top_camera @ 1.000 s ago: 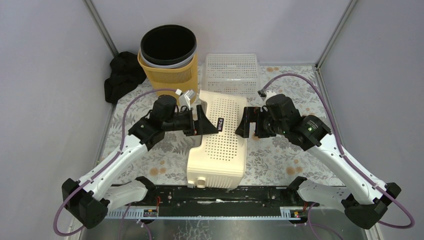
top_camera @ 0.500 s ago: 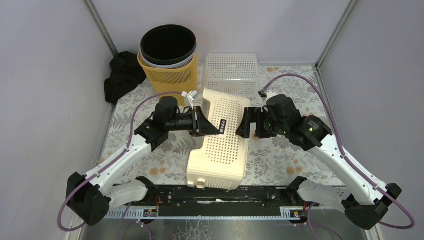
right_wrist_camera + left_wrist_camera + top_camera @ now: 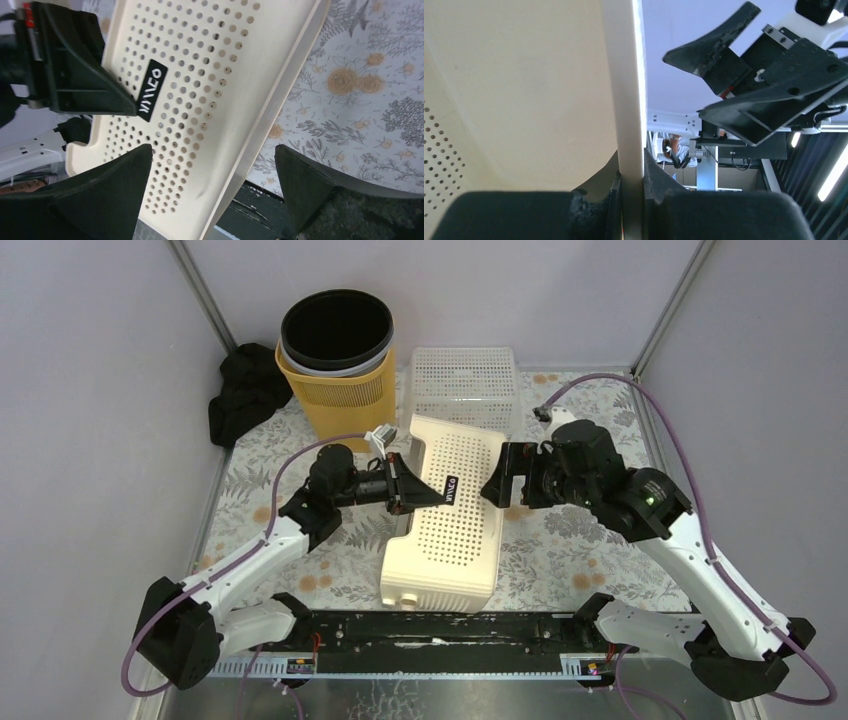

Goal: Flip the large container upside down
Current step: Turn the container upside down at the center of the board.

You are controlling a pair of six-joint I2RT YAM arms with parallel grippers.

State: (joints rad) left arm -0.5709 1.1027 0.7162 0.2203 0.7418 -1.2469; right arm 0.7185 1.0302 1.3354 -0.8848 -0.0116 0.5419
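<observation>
L gripper (image 3: 408, 489) is pinched tight on the rim of the cream perforated container (image 3: 445, 535), seen close-up in the left wrist view. The container sits mid-way on the floral table (image 3: 585, 550) btwn both arms, black-labelled holed face up, far end just beside a white mesh basket (image 3: 462, 378). R gripper (image 3: 497, 486) has jaws spread wide by the container's right edge, holding nothing; contact can't be told.

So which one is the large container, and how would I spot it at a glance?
Look at the middle of the floral table. The cream perforated basket lies there, one edge pinched by the left end effector. Unlike the smaller white mesh basket behind it and the yellow basket at the back, it is long and carries a black label.
</observation>
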